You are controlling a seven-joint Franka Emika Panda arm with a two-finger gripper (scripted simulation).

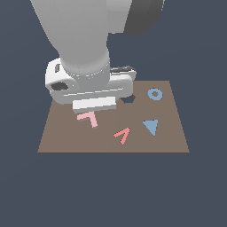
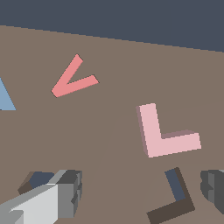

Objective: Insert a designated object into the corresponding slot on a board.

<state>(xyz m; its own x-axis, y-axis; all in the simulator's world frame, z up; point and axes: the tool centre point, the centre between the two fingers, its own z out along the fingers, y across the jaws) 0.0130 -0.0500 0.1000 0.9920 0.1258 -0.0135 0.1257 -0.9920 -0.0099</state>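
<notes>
The pale pink L-shaped designated object [image 2: 159,135] lies flat on the brown board [image 2: 105,127], right beside the dark L-shaped slot [image 2: 175,197] and outside it. My gripper [image 2: 140,192] is open, hovering low, with nothing held. One grey finger [image 2: 65,194] and the other finger [image 2: 214,190] stand wide apart, and the slot sits between them, nearer the second. In the exterior view the pink piece [image 1: 88,117] shows just in front of the gripper's white hand [image 1: 94,105], which hides the slot.
A darker red V piece [image 2: 70,81] [image 1: 123,135], a blue triangle [image 1: 151,127] and a blue ring [image 1: 154,94] lie on the board [image 1: 170,139]. A dark hexagonal hole [image 1: 128,100] is partly covered by the hand. The big grey arm [image 1: 84,48] looms over the board's back left.
</notes>
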